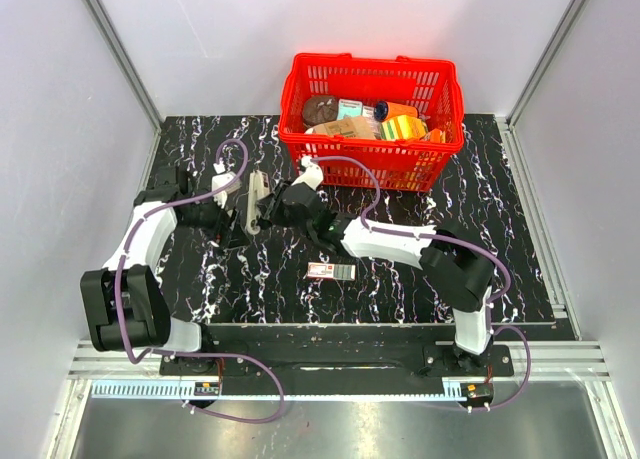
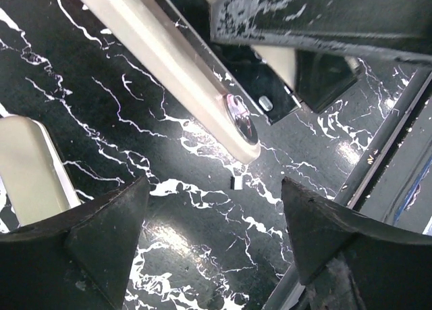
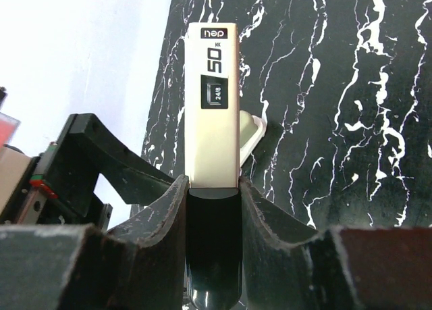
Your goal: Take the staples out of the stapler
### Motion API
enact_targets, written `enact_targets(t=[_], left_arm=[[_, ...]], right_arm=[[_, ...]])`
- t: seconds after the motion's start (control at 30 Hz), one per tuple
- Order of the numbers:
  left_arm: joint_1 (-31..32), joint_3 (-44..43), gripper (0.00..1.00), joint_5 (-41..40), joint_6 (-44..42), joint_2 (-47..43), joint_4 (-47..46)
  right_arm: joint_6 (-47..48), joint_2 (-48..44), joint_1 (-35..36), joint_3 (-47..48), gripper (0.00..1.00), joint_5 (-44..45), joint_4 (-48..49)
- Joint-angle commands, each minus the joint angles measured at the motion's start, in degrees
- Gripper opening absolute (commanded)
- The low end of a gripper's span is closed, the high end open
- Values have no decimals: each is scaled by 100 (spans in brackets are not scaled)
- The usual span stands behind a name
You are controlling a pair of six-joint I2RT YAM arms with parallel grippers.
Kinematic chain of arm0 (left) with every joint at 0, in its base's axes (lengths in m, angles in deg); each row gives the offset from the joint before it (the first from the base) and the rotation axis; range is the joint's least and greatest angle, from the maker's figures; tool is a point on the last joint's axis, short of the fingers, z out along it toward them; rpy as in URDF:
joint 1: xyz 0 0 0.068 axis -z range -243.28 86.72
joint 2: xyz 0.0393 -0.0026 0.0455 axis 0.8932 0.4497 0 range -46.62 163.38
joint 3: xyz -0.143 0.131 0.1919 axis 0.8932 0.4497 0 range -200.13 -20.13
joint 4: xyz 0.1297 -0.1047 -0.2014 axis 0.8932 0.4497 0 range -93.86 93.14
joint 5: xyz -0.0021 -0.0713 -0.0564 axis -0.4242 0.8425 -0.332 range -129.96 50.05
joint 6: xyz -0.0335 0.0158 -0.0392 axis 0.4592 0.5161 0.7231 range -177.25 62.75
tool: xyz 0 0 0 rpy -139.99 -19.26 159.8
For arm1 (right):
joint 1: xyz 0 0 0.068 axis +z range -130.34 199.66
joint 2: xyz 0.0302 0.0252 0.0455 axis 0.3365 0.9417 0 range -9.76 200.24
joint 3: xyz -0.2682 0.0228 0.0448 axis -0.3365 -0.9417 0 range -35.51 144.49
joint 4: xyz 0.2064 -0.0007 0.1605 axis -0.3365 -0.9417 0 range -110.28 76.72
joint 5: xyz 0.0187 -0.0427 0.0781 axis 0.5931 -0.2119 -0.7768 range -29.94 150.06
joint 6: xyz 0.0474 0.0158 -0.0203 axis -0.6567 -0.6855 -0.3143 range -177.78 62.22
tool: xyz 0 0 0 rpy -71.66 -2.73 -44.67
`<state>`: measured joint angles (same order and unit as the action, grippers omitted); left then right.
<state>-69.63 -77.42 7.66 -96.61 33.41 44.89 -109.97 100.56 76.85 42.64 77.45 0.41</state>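
The right end effector (image 3: 212,188) is gripping the stapler (image 3: 210,114) by its dark rear end, both fingers pressing on its sides. It is keeping the stapler at the left-centre of the tabletop (image 1: 400,279), near the left front corner of the red basket (image 1: 440,89). The left end effector (image 2: 212,202) is hanging wide open just beside it, with nothing between its fingers (image 2: 108,222).

The step in hand is looking like the opening of the stapler: one arm is steadying the body while the other is lining up on it. The next move is probably calling for the left fingers to close on the cream top arm or the magazine (which of the two is hard to say) and draw it away without twisting the stapler out of the right grip.

No staples are showing clearly. A pale speck under the left camera is too small to name, and the dark magazine is showing beside the cream arm in the left wrist view. It is unclear whether the stapler is already hinged open or touching the tabletop. The small flat packet (image 1: 331,271) is too blurred to read.
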Motion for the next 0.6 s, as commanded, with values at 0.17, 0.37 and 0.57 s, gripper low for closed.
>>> enact_targets(t=[0.17,0.37,0.57], left_arm=[[125,-326,80,775,-20,241,-402],[301,-256,82,749,-29,346,-445],[310,-264,62,618,-20,461,-612]], right_arm=[[-301,-327,73,-230,0,353,1065],[-301,-389,99,-283,0,318,1118],[-328,-512,161,-406,0,292,1206]])
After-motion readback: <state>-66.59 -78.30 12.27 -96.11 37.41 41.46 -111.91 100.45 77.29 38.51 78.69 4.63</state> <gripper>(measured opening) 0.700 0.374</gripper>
